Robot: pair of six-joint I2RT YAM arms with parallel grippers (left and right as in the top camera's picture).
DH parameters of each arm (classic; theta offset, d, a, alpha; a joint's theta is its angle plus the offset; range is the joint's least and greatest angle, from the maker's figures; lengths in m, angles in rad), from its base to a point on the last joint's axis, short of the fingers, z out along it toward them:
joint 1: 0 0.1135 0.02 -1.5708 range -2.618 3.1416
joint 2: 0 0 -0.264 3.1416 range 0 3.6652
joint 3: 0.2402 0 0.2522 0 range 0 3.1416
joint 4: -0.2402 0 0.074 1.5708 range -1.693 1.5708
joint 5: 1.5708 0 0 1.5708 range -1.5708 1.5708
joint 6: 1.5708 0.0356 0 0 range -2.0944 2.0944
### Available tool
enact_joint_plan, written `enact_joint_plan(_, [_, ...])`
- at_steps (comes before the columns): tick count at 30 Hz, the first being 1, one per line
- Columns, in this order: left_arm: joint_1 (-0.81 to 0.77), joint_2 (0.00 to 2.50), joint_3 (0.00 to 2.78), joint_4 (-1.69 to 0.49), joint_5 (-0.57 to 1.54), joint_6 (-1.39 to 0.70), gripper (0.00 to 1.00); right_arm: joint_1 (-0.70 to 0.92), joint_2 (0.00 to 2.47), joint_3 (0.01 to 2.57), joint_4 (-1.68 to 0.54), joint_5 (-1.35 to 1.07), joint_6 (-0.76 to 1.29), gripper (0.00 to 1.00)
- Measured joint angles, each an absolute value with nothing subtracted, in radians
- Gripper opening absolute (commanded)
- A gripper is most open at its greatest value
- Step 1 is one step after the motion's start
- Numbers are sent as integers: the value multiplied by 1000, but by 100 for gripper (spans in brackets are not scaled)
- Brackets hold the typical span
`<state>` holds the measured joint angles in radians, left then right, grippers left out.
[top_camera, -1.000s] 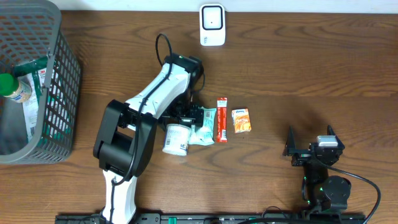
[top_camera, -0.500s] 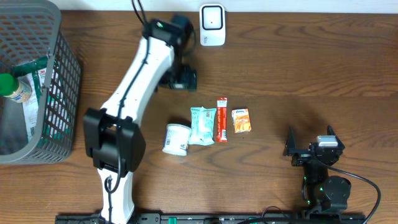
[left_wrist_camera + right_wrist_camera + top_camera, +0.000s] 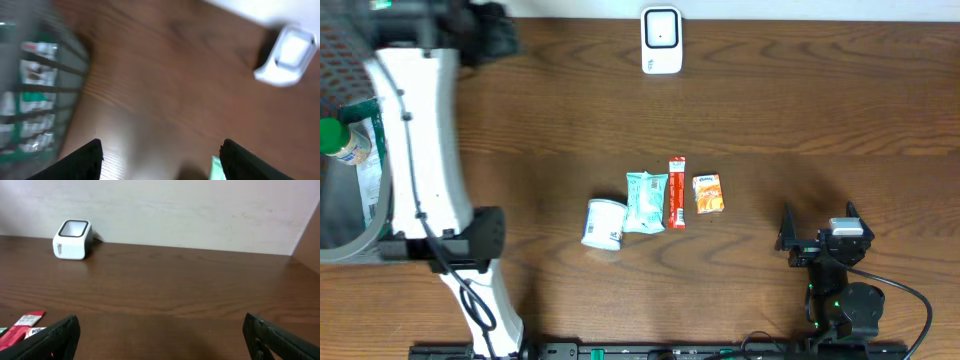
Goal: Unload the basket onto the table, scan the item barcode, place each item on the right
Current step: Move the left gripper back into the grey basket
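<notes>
Four items lie in a row mid-table: a white cup (image 3: 604, 222) on its side, a teal packet (image 3: 646, 202), a red stick pack (image 3: 676, 192) and an orange box (image 3: 708, 193). The white barcode scanner (image 3: 661, 40) stands at the back edge. My left gripper (image 3: 488, 30) is high at the back left beside the basket, far from the items. Its view is blurred; the left gripper (image 3: 160, 150) is open with nothing between the jaws, and the scanner (image 3: 287, 55) shows at upper right. My right gripper (image 3: 817, 235) rests open at the front right, empty (image 3: 165, 340).
A grey wire basket (image 3: 345, 248) at the far left holds a green-capped bottle (image 3: 335, 138) and packets; my white left arm (image 3: 415, 150) crosses over it. The right wrist view shows the scanner (image 3: 72, 240) against the wall and the red stick pack (image 3: 22, 325).
My left arm has swung from over the row of items to the back, then far left toward the basket, carrying nothing. The items and the right arm have not moved.
</notes>
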<state>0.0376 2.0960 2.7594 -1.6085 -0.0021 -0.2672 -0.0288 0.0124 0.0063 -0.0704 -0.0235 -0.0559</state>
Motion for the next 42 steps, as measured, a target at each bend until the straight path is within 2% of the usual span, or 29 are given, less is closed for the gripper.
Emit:
enact_joint_plan(9, [346, 2078, 2770, -1580, -7, -265, 81, -29, 12, 6, -70, -24, -56, 99])
enact_joint_plan(14, [467, 2078, 2770, -1517, -7, -290, 81, -29, 12, 6, -70, -24, -56, 99])
enact_joint_plan(17, [521, 2080, 2770, -1498, -7, -318, 85, -29, 12, 6, -70, -23, -56, 99])
enact_joint_plan(23, [561, 2134, 2770, -1469, -7, -341, 86, -29, 12, 6, -70, -23, -56, 99])
enact_joint_plan(34, [564, 2395, 2769, -1427, -76, -363, 88, -29, 12, 6, -70, -23, -56, 99])
enact_joint_plan(42, [569, 2412, 2756, -1381, -123, -370, 89, -29, 12, 6, -70, -23, -56, 99])
